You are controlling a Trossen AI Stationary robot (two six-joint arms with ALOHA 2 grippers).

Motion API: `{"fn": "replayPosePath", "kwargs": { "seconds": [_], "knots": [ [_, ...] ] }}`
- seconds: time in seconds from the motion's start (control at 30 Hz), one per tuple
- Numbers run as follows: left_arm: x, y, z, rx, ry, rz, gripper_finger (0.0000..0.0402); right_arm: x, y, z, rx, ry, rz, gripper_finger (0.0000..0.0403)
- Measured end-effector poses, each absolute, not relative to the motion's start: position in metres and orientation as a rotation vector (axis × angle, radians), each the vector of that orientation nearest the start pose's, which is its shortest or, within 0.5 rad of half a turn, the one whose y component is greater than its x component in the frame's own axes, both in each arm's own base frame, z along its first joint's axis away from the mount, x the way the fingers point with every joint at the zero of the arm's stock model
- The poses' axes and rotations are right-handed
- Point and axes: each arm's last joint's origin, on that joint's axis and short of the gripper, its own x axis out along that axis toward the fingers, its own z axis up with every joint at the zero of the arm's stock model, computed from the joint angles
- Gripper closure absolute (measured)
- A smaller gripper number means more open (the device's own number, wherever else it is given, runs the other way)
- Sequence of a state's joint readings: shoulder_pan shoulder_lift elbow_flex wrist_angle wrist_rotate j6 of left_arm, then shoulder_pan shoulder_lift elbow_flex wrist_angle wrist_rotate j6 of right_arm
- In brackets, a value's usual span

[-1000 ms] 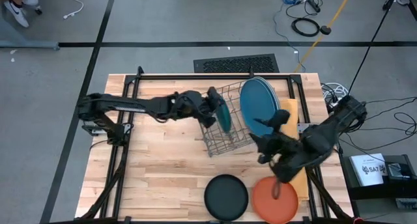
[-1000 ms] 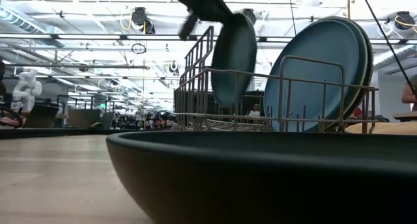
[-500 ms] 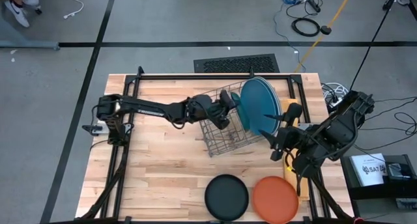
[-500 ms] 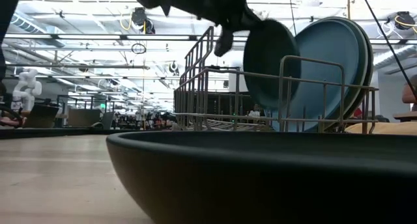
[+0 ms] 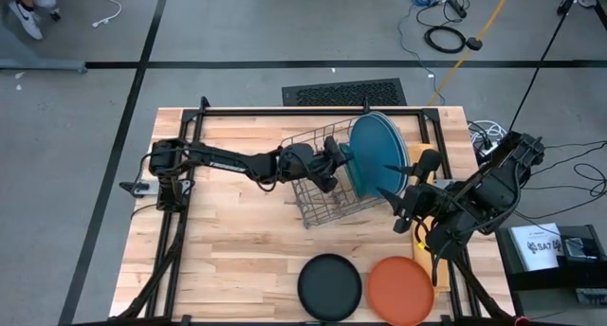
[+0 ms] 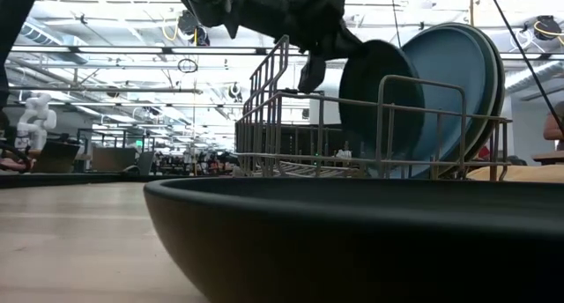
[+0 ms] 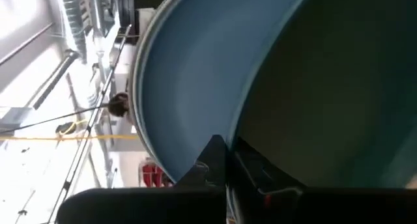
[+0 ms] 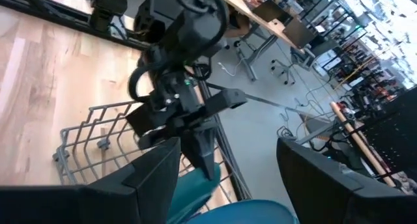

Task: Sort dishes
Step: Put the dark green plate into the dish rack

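A dark teal plate [image 6: 379, 100] stands on edge inside the wire rack [image 5: 318, 198], right in front of the large blue plates [image 5: 379, 151] that lean at the rack's right end. My left gripper [image 5: 339, 156] reaches in from the table's left and is shut on the teal plate. My right gripper [image 5: 403, 182] hovers open just right of the rack, holding nothing; its own view looks past its fingers at the left gripper [image 8: 189, 120]. A black plate [image 5: 329, 285] and an orange plate [image 5: 400, 288] lie flat near the table's near edge. My left gripper pinches the dark teal plate's rim [image 7: 244, 142] between its two fingers, at the plate's upper left edge [image 6: 342, 56]. The fingers come nearly level from the table's left. The plate is upright, its lower part down among the rack's wires, its face against the blue plates.
A yellow mat [image 5: 424, 165] lies to the right of the rack. The table's black frame bars [image 5: 285, 111] run along the far edge. Bare wood [image 5: 228, 241] lies left of the black plate.
My left gripper has carried the dark teal plate toward the table's right and down, from above the rack's left part into the rack against the blue plates, staying shut. My right gripper has drawn away from the orange plate toward the far edge, still open.
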State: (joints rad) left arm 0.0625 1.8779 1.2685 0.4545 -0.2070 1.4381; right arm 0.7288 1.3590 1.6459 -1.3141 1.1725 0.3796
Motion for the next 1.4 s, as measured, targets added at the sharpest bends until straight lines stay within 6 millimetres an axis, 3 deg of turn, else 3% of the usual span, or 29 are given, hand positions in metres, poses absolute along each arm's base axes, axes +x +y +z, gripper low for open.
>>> {"fn": "replayPosePath", "kwargs": {
  "seconds": [0.27,0.5,0.6,0.93,1.23,1.4],
  "knots": [
    [0.429,0.033,0.246,1.319,0.296,0.065,0.0393,0.185,0.129,0.421,-0.478,0.499,-0.504,0.0156],
    [0.429,0.036,0.246,1.288,0.315,0.104,0.0289,0.185,0.129,0.422,-0.467,0.492,-0.504,0.0156],
    [0.428,0.039,0.247,1.32,0.316,0.107,0.0262,0.186,0.13,0.422,-0.461,0.488,-0.504,0.0156],
    [0.428,0.05,0.251,1.366,0.241,0.073,0.0256,0.186,0.13,0.422,-0.453,0.483,-0.503,0.0156],
    [0.426,0.064,0.247,1.35,0.309,0.078,0.0256,0.186,0.13,0.422,-0.454,0.484,-0.503,0.0156],
    [0.423,0.079,0.246,1.232,0.325,0.117,0.0256,0.186,0.13,0.422,-0.455,0.485,-0.502,0.0156]
  ]
}}
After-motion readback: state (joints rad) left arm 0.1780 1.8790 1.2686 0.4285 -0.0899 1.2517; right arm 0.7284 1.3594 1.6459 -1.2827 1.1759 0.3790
